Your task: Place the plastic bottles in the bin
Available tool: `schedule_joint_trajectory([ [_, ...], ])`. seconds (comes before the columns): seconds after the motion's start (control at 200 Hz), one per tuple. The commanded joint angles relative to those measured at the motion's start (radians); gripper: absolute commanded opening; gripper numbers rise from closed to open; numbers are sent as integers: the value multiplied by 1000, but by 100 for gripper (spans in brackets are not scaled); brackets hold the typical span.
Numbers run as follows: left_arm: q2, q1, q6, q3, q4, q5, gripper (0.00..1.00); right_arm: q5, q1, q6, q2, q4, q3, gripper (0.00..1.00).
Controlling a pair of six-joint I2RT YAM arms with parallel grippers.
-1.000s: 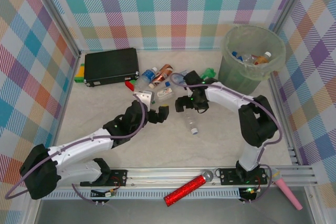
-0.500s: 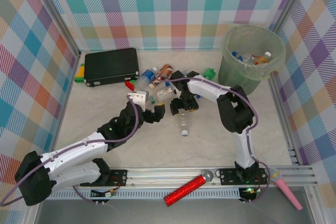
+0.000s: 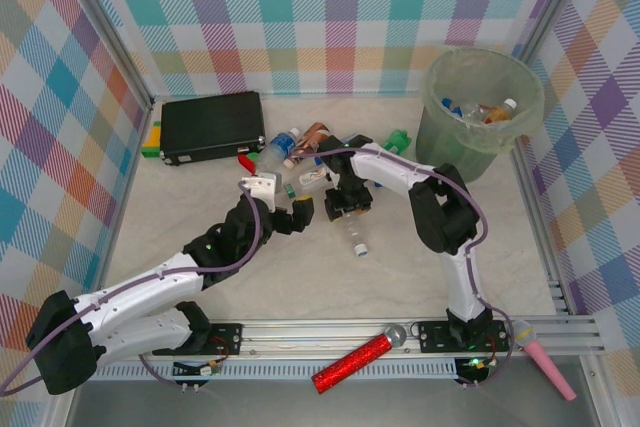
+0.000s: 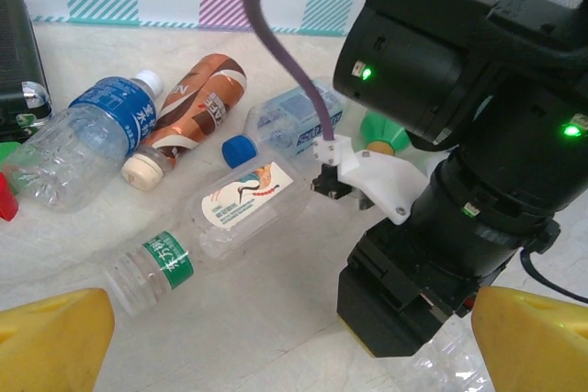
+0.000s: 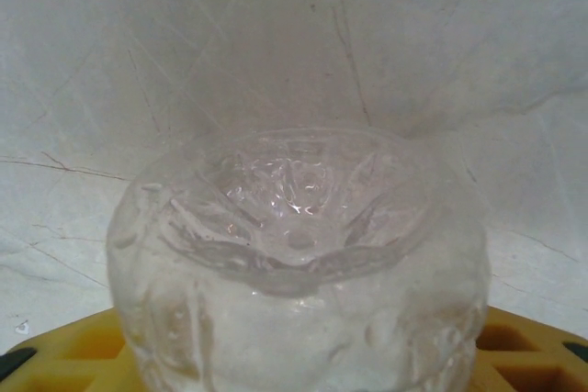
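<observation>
At right claw (image 3: 345, 211), clear bottle (image 5: 299, 254) lay base-first between the fingers, long axis sticking out toward the near rail; couldn't tell if gripped. Left claw (image 3: 288, 203) stood wide nearby.

A black rectangular case (image 3: 212, 127) lies far left, a green-and-yellow block (image 3: 151, 139) beside it. A red glittery tube (image 3: 351, 364) and a pink cone (image 3: 549, 367) lie by the near rail (image 3: 330, 332).
</observation>
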State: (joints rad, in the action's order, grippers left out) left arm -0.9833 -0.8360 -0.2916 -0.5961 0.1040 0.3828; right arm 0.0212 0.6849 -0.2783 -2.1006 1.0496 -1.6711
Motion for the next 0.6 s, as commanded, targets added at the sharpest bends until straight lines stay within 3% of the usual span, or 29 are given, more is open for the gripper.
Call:
schedule_joint_trajectory([
  [0.0, 27, 9, -10, 10, -12, -12, 100, 61, 4, -30, 135, 25, -19, 52],
  [0.235, 37, 9, -11, 19, -7, -18, 100, 220, -42, -56, 387, -48, -39, 49],
  [0.595, 46, 8, -22, 25, 3, -36, 100, 439, -266, 28, 679, -288, -74, 47],
])
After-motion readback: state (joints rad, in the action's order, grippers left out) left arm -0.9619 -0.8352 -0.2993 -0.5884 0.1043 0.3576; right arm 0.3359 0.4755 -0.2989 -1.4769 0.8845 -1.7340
